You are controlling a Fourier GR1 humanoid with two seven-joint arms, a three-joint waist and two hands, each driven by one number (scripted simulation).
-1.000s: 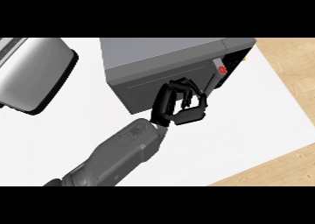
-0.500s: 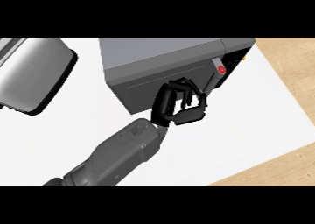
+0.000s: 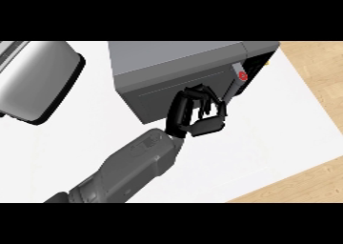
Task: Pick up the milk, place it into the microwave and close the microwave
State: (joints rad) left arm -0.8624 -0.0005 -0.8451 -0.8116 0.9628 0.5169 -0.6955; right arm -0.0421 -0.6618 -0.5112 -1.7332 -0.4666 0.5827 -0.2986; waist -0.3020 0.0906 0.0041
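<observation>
One hand [image 3: 197,112], the right, is held against the microwave [image 3: 176,71] door's front, fingers bent and holding nothing. No milk can be seen; its place cannot be told.

No text can be read; the microwave [image 3: 181,71] bears a red mark, perhaps a button [image 3: 242,75].
</observation>
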